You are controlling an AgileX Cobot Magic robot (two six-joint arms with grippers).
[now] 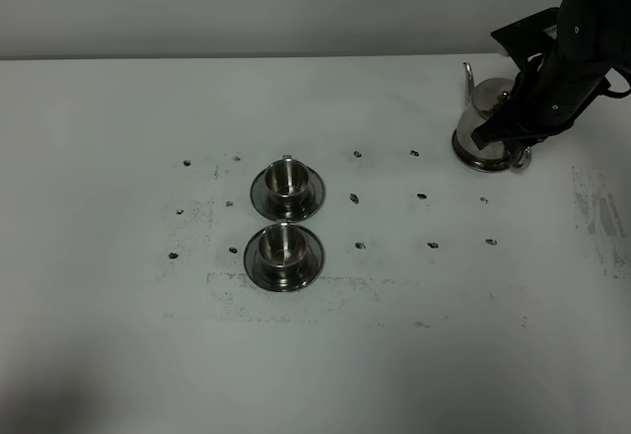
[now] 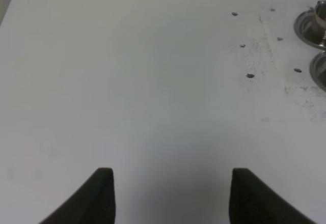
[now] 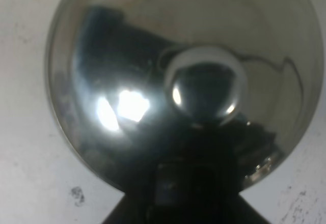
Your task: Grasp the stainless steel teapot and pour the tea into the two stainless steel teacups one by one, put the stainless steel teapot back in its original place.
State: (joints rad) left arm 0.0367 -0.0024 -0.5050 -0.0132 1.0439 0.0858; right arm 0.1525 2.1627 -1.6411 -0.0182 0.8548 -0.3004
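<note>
Right end effector [image 1: 511,141] sits in the upper right of the high frame, its jaws closed tight at the handle side of the stainless steel teapot [image 1: 482,110], apparently gripping the handle, which is hidden. The teapot stands upright on the desk [image 1: 118,335], its thin spout [image 1: 468,72] toward the frame's top. The right wrist view is filled by the lid and its round knob [image 3: 206,84]. Well apart, at centre frame, the two stainless steel teacups [image 1: 287,181] [image 1: 282,245] stand on saucers just beside each other. Left end effector [image 2: 170,193] hangs open over bare desk, holding nothing.
</note>
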